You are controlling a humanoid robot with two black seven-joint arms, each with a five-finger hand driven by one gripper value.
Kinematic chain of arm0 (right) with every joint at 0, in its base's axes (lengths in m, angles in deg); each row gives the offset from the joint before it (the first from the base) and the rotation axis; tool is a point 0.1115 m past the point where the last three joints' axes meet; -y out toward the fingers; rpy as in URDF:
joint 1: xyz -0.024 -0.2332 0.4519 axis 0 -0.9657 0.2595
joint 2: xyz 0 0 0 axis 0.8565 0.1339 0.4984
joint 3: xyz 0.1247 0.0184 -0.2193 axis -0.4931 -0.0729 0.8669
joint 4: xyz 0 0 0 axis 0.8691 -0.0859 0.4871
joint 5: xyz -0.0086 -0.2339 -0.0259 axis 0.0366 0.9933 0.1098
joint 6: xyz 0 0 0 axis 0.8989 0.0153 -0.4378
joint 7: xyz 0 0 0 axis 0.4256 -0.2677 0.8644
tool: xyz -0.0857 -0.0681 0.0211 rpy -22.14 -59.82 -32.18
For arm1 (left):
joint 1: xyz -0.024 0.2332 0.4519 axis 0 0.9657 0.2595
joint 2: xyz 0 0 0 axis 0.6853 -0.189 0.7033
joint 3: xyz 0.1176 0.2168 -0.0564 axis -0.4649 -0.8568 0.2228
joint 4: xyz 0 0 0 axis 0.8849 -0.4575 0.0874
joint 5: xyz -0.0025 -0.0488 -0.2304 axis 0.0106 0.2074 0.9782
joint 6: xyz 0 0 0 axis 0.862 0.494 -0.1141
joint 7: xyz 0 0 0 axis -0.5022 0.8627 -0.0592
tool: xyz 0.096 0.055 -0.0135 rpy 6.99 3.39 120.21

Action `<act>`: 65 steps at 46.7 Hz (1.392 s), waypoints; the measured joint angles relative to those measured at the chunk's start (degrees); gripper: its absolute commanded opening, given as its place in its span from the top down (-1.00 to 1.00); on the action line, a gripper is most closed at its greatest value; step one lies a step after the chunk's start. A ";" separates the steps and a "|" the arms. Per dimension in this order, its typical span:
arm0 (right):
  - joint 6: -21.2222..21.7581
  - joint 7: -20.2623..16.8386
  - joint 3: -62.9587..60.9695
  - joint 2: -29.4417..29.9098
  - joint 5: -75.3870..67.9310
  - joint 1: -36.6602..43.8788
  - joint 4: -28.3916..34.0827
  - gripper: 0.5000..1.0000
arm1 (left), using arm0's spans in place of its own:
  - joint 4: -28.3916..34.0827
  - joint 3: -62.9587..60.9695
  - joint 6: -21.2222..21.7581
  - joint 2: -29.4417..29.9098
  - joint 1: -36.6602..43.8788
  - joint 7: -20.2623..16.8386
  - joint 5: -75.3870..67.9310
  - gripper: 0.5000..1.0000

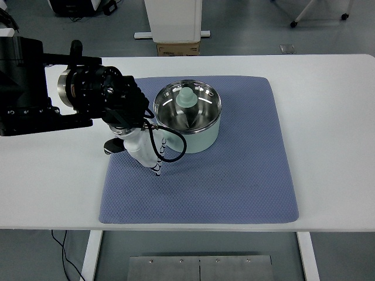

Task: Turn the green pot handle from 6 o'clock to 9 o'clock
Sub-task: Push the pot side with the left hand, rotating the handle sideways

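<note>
A pale green pot with a shiny steel inside stands on the blue mat, toward its back middle. A light green knob shows inside the pot near its middle. The pot's handle is not visible; the hand covers the lower left of the pot, where it may lie. My left hand reaches in from the left and rests against the pot's lower left side. Its white fingers stretch down toward me on the mat, open, with nothing seen in their grasp. The right arm is out of view.
The black forearm lies over the white table at the left. A black cable loops from the hand in front of the pot. Behind the table stand a white post base and a cardboard box.
</note>
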 measured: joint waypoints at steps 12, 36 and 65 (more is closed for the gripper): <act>0.00 -0.01 0.00 0.00 0.00 0.00 0.00 -1.00 | 0.63 -1.81 0.01 -0.07 -1.46 0.00 -1.45 -1.00; 0.00 0.02 0.00 0.00 0.00 0.00 0.00 -1.00 | 2.59 -5.53 0.34 -1.65 -3.60 0.00 -2.32 -1.00; 0.00 0.00 0.00 0.00 0.00 0.00 0.04 -1.00 | 5.74 -10.71 2.05 -2.97 -6.21 0.00 -2.30 -1.00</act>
